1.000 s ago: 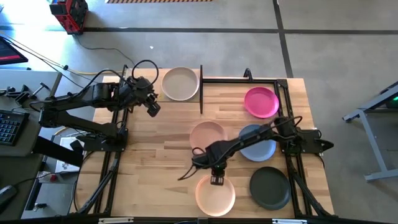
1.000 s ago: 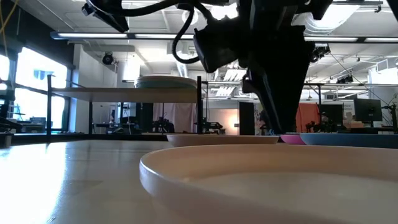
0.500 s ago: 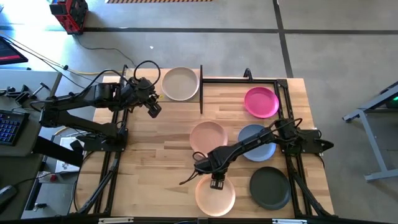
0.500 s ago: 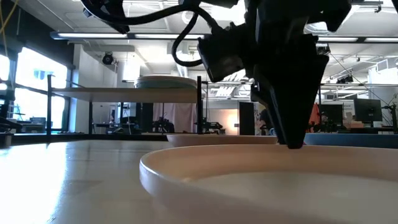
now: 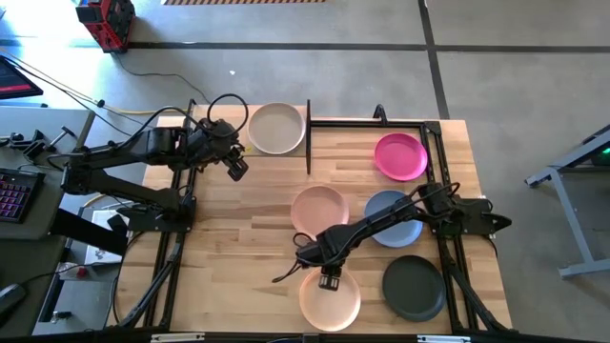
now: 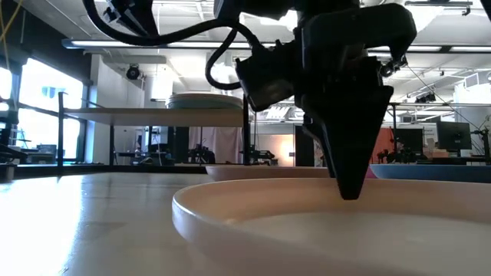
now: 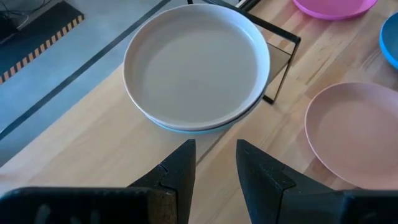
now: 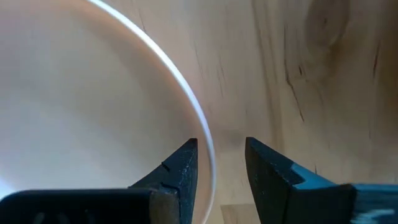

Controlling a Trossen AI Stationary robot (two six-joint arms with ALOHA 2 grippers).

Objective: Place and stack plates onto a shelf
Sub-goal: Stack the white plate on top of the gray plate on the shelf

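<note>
Peach-coloured plate [image 5: 330, 298] sits at the near edge of the table [image 5: 248, 229], and from above the right gripper [image 5: 329, 277] is down over its far rim, with the pink plate [image 5: 317, 206], blue plate [image 5: 394, 218], magenta plate [image 5: 400, 156] and dark plate [image 5: 414, 287] spread around it. The left gripper [image 5: 235, 167] hangs just beside the shelf [image 5: 286, 145], where a beige plate [image 5: 276, 128] tops the stack. At table level, the right gripper [image 6: 349, 188] points straight down, its tip dipping just inside the peach plate's [image 6: 322, 230] rim; the shelf [image 6: 153, 115] stands behind with its plates [image 6: 203, 100] on top. Left wrist: fingers [image 7: 180, 171] slightly apart, empty, aimed at the beige plate [image 7: 196, 65] stacked on a paler one. Right wrist: fingers [image 8: 180, 171] parted, straddling the peach plate's [image 8: 93, 124] rim, one inside, one over bare wood, not yet closed on it.
</note>
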